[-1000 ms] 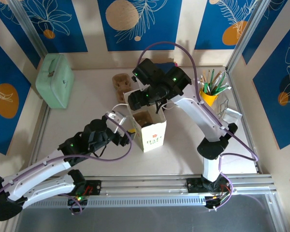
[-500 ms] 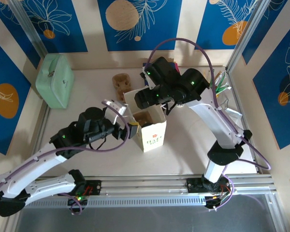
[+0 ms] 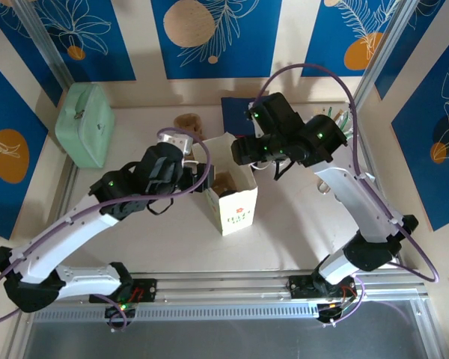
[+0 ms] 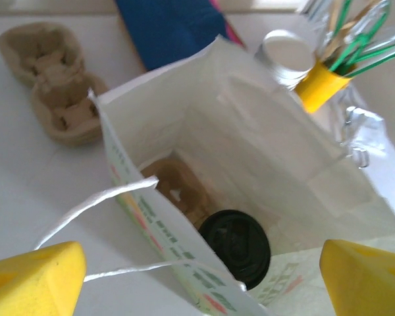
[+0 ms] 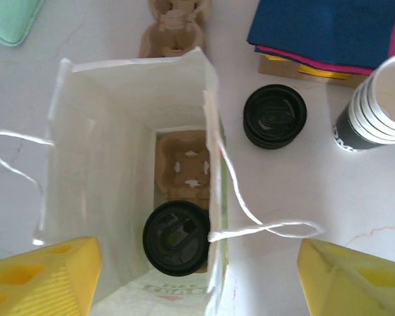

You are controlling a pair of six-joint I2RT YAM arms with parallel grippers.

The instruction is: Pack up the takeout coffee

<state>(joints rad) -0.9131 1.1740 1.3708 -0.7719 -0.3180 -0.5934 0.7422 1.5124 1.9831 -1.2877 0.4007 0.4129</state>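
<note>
A robot test cell in a lab, dressed up as a café counter: aluminium frame posts and a slotted rail fence a white table, with blue leaf-print panels as walls. Café props lie ahead of the right jaws: a stack of paper cups, loose black lids, folded napkins, and a paper bag just under them

Bright even light, slight wrist-view blur
</note>
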